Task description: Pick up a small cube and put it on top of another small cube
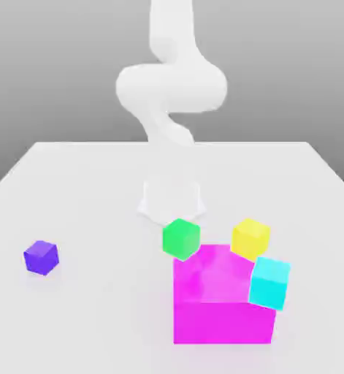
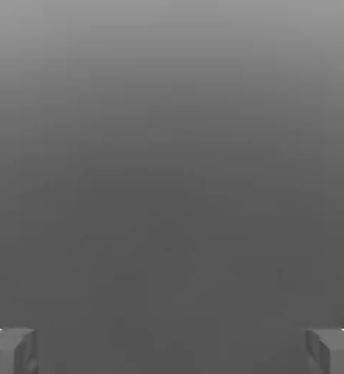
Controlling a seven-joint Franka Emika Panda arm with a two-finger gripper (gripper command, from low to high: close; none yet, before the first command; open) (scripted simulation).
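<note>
Purple glossy small cube (image 1: 41, 257) sits alone on the white table (image 1: 72, 190), well apart from the green cube (image 1: 180, 238). Hand view: gripper (image 2: 172, 350) fingertips (image 2: 10, 350) spread wide, holding nothing.

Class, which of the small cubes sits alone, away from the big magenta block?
The purple cube, alone at the exterior view's left; the green, yellow and cyan ones crowd the block.

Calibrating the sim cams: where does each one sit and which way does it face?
Exterior view: off the arm, across the table from the robot, looking down at the purple cube, green cube, yellow cube, cyan cube and magenta block; the white arm rises behind them.
Hand view: on the hand, facing plain grey; two fingers stand wide apart, nothing between.
Shared: no cube; only the robot itself.
</note>
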